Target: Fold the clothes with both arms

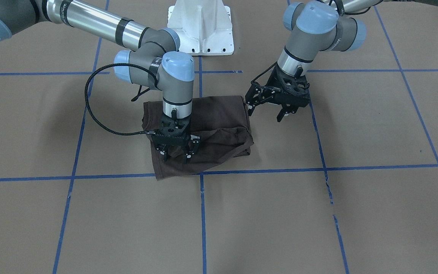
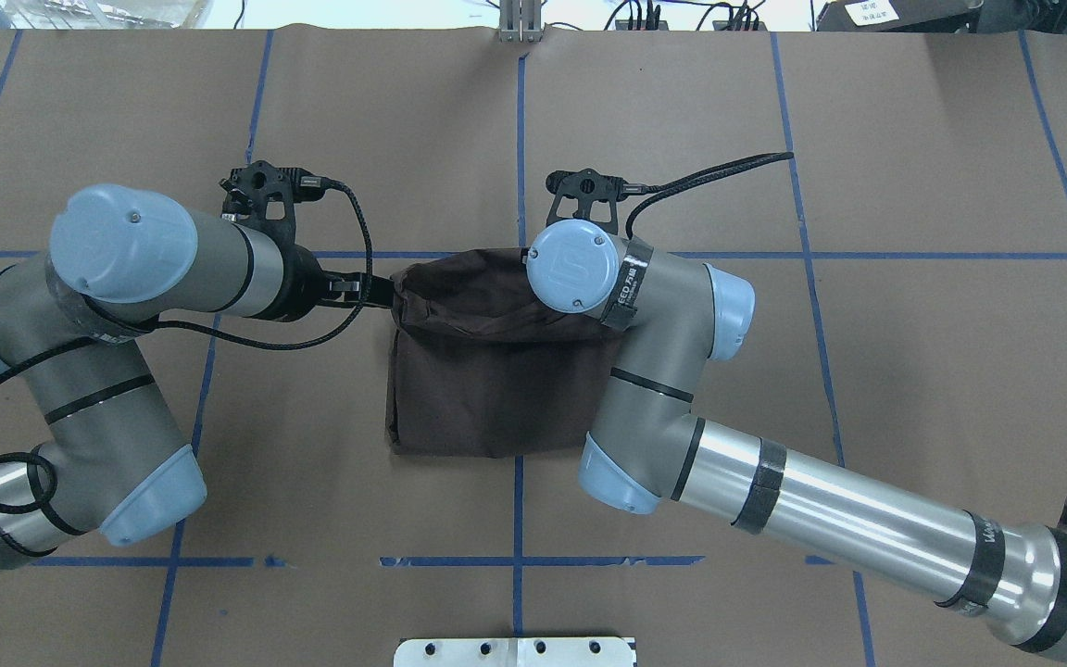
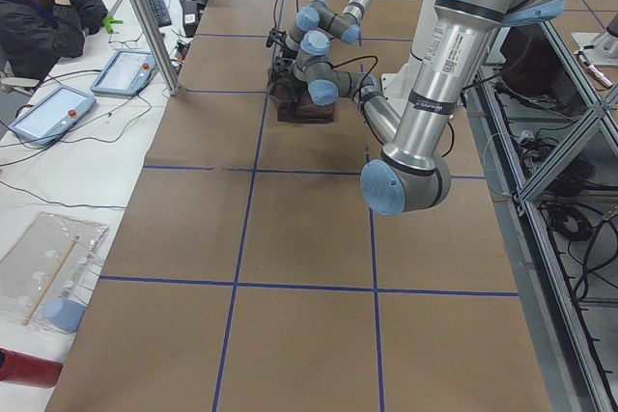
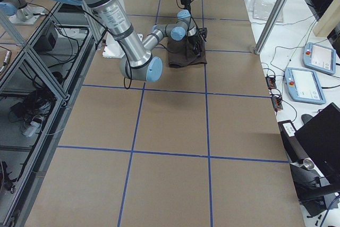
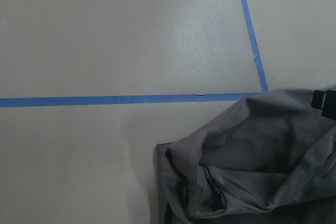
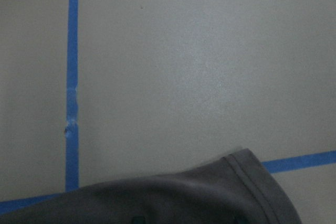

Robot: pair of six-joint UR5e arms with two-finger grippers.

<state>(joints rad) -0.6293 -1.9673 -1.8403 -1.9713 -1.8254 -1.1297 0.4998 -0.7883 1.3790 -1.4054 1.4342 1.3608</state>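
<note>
The clothes are one dark brown T-shirt [image 1: 219,121], lying folded into a rough rectangle on the brown paper table, also visible from overhead [image 2: 478,389]. Its far part, away from the robot, is bunched and wrinkled [image 5: 252,166]. My right gripper [image 1: 176,156] points down at a tilt over the shirt's front corner, fingers apart, nothing clamped. My left gripper [image 1: 266,112] hovers tilted just off the shirt's side edge, open and empty. From overhead the left gripper [image 2: 371,289] reaches the shirt's far left corner, and the right wrist hides the right gripper. A shirt hem [image 6: 252,182] shows in the right wrist view.
The white base pedestal [image 1: 200,26] stands behind the shirt. Blue tape lines [image 1: 264,170] grid the paper. A person [image 3: 39,16] sits at a side desk with tablets [image 3: 121,72], beyond a metal pole [image 3: 145,16].
</note>
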